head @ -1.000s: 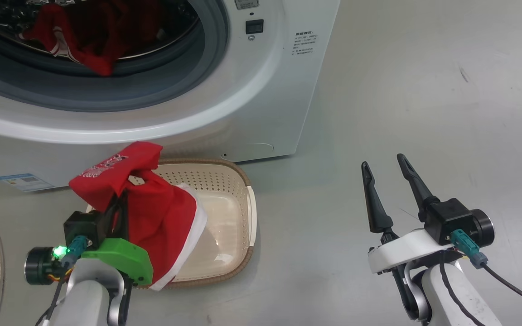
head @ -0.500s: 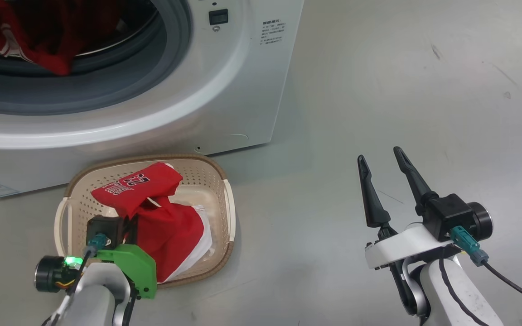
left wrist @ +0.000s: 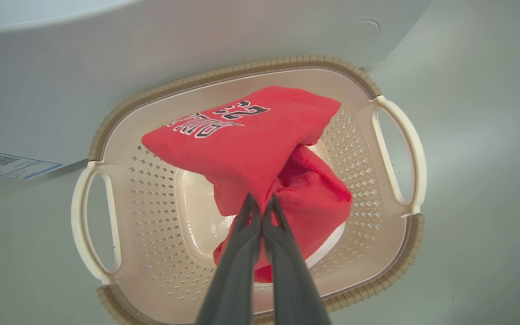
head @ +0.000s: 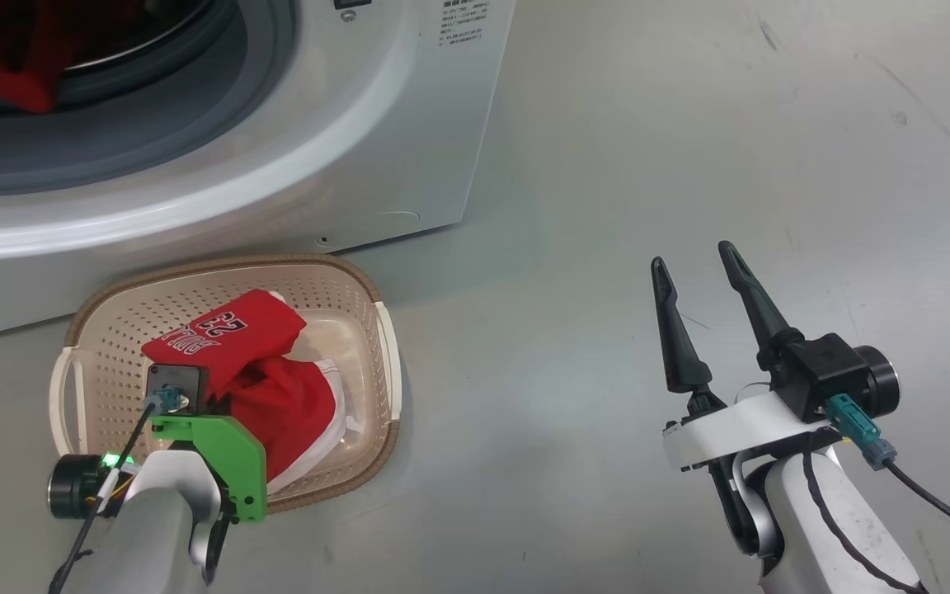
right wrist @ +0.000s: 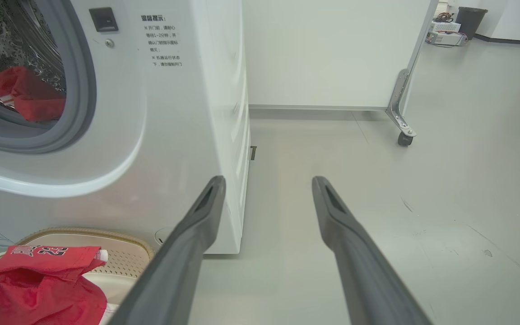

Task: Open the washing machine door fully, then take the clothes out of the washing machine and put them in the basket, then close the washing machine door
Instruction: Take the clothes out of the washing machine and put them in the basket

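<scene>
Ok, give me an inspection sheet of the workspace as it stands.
Surface: grey floor, scuffed in places.
Job's things: washing machine standing open, red clothes in its drum; basket on the floor in front of it; red garment inside the basket.
Clutter: nothing seen.
Grippers: left gripper shut on the red garment above the basket; right gripper open, holding nothing, over bare floor.
Cables: black cable running from the right wrist.
Surroundings: white partition on a castor; dark bin far off.
</scene>
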Tool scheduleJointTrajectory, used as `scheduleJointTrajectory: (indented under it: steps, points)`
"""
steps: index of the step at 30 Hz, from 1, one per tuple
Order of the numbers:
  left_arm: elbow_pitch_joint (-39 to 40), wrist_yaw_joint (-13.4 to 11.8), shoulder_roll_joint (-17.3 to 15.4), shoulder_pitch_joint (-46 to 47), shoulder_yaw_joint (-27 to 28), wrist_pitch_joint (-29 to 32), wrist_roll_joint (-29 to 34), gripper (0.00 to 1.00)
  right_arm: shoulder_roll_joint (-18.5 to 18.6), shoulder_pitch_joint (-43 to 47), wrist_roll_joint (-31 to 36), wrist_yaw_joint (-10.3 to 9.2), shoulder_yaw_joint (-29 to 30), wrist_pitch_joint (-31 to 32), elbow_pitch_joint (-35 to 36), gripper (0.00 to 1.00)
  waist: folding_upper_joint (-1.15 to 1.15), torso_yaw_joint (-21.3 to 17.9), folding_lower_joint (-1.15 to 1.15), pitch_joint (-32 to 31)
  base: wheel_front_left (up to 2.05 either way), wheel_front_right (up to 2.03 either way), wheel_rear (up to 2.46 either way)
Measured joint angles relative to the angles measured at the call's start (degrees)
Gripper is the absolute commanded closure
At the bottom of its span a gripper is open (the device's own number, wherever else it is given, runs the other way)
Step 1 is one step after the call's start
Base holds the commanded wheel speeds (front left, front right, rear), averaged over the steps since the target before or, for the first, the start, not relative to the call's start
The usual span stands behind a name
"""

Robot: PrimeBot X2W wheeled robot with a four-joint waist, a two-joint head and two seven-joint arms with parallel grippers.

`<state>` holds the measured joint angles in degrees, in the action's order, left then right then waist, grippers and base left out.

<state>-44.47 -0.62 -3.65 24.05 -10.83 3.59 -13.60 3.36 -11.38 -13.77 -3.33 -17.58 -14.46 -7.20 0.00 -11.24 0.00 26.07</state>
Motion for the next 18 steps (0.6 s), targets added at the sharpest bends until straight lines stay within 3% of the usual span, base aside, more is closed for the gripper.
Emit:
scheduleJointTrajectory:
  steps: [1,2,9,18]
  points:
    - [-0.49,-0.02,0.03,0.13,0.0,0.15,0.0,0.43,0.0,0.0,-0.11,-0.01,0.08,0.0,0.08,0.0,0.0,-0.09,0.0,0.25,0.0,0.0,0.0]
    - [-1.05,-0.04,0.07,0.37,0.03,0.14,0.0,0.0,-0.01,-0.03,-0.16,-0.01,0.11,0.0,0.09,0.0,0.0,-0.15,0.0,0.48,0.0,0.0,0.0]
    - [-3.49,-0.14,0.35,2.41,0.24,-0.52,0.0,0.0,-0.09,-0.27,-0.23,-0.27,0.82,0.0,0.25,0.0,0.0,0.55,0.0,1.17,0.0,0.0,0.0]
    - [-3.43,0.46,0.53,2.44,1.09,-6.59,-1.19,0.0,-0.11,-0.54,-0.22,-0.32,1.56,0.0,0.11,0.0,0.0,2.43,0.0,0.62,0.0,0.0,0.0]
